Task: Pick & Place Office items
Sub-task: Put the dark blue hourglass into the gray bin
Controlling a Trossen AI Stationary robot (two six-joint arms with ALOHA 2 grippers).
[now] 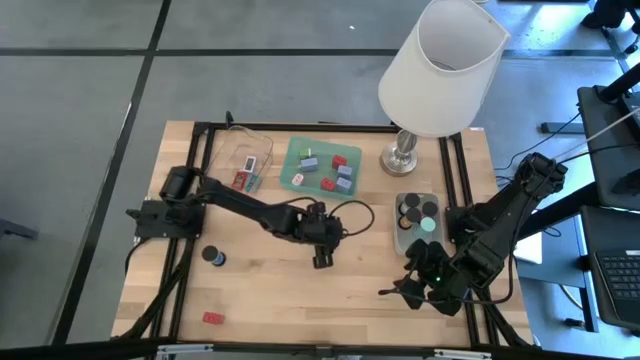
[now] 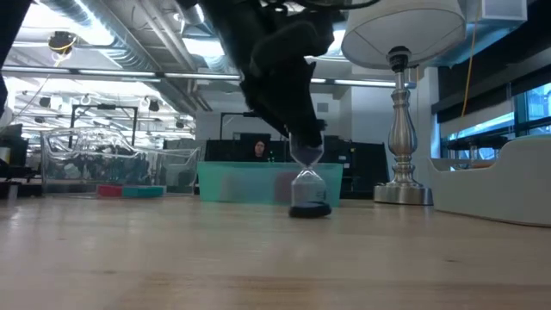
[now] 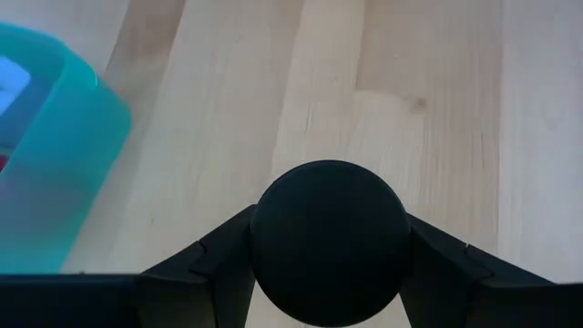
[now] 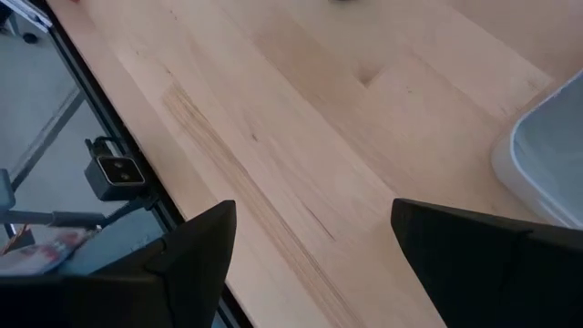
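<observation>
Overhead, the left gripper sits mid-table just below the green tray, which holds several small blocks; the right gripper waits below the grey tray of black caps and one mint-green cap. Another black cap and a red block lie well left of the left gripper. At table level, that claw holds an hourglass upright by its black top cap. Its wrist camera shows both fingers clenched against this cap. The right wrist camera shows its fingers released, spread over bare table.
</observation>
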